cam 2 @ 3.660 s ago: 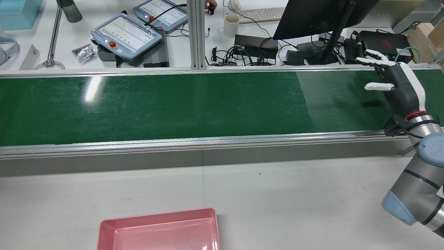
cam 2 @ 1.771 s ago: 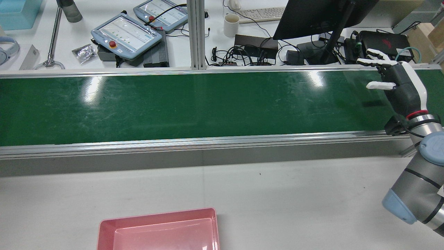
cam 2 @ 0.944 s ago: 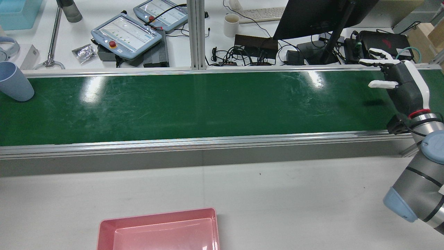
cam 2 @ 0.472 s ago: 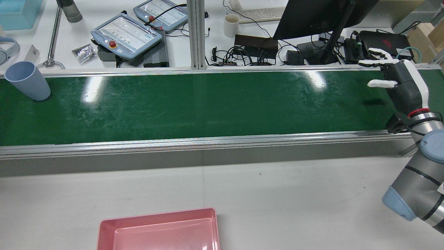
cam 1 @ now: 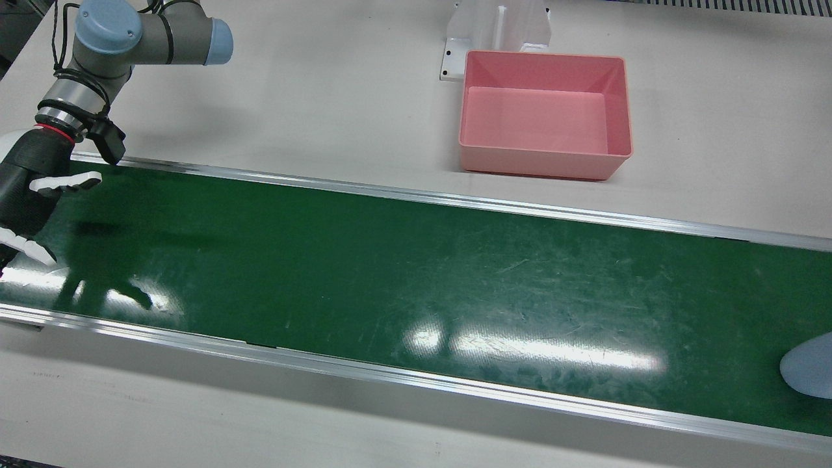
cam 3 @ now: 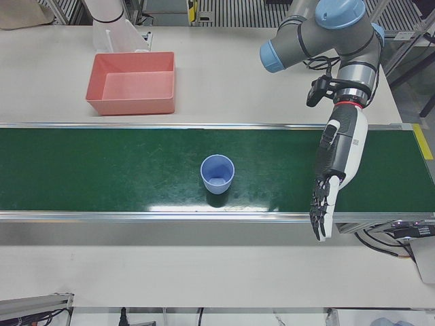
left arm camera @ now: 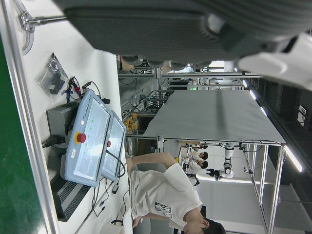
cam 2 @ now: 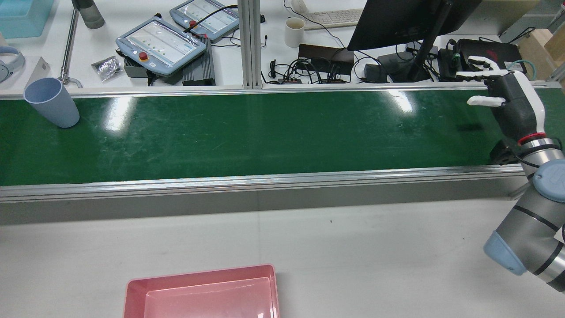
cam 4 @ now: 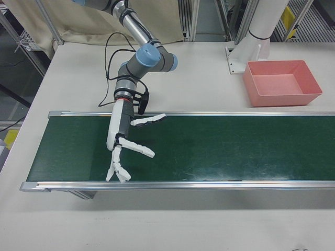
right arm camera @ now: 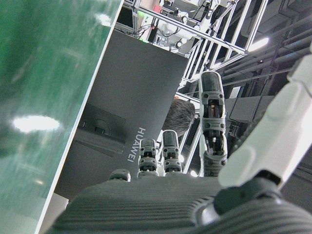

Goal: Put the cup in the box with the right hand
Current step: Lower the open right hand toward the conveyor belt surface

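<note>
The long green conveyor belt [cam 2: 265, 132] is seen across the whole station, framed by a metal rail [cam 2: 265, 180] on each long side. The pink box [cam 1: 539, 162] is placed on the white table [cam 2: 375, 256] on the robot's side of the belt, empty and open upward.

The right hand [cam 2: 507, 104] is held over its end of the belt, fingers spread and nothing gripped. The left hand [cam 3: 336, 170] is stretched over the other end, also spread and empty. The blue cup [cam 2: 52, 102] stands upright on the belt, beside the left hand and well apart from the right hand.

The grasp is judged not yet begun; the hand seems to be kept ready. Next, the fingers must be closed around the cup wall. The belt between is bare, so room is wide. Afterwards the near rail and the box rim must be cleared
</note>
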Controlling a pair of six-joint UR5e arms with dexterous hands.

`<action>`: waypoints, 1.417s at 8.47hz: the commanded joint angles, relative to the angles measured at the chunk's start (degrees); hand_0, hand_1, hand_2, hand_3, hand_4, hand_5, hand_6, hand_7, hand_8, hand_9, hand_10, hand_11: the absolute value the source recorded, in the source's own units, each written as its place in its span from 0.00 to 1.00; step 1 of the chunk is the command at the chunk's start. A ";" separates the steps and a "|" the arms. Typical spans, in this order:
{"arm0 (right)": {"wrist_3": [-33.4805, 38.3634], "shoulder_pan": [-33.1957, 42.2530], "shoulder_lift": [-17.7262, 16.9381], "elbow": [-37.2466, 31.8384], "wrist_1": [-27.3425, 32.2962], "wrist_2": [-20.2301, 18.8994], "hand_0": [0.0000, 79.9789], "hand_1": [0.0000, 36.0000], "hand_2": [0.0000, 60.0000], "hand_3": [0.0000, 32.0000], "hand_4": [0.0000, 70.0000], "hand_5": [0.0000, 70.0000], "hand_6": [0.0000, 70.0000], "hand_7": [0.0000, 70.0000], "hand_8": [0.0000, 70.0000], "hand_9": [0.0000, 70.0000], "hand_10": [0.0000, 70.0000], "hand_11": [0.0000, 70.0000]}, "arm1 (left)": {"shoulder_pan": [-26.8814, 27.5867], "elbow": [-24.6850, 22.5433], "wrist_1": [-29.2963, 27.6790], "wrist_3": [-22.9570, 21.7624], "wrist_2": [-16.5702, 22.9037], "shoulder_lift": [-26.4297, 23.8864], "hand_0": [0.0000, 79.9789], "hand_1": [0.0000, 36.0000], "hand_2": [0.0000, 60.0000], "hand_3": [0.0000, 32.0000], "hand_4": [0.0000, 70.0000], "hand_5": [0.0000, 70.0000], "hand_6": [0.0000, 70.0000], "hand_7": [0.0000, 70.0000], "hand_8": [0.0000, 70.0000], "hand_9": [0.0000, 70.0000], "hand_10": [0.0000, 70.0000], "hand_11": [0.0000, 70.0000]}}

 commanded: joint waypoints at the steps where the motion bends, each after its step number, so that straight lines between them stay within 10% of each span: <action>1: -0.05 0.23 1.68 -1.65 -0.58 0.02 0.55 0.00 0.00 0.17 0.77 0.01 0.07 0.45 0.12 0.23 0.00 0.00 | -0.07 0.09 0.00 0.00 0.00 0.00 0.00 0.00 0.00 0.00 0.00 0.00 0.00 0.00 0.00 0.00 0.00 0.00; 4: -0.14 0.23 2.83 -2.10 -0.49 0.02 0.56 0.01 0.00 0.29 0.69 0.01 0.06 0.45 0.12 0.23 0.00 0.00 | 0.02 0.00 0.00 0.00 0.00 0.00 0.00 0.00 0.00 0.00 0.00 0.00 0.00 0.00 0.00 0.00 0.00 0.00; 12: -1.37 0.40 6.43 -6.13 -0.32 -0.15 0.55 0.00 0.01 0.20 0.78 0.01 0.07 0.47 0.12 0.23 0.00 0.00 | 0.02 0.00 0.00 0.00 0.00 0.00 0.00 0.00 0.00 0.00 0.00 0.00 0.00 0.00 0.00 0.00 0.00 0.00</action>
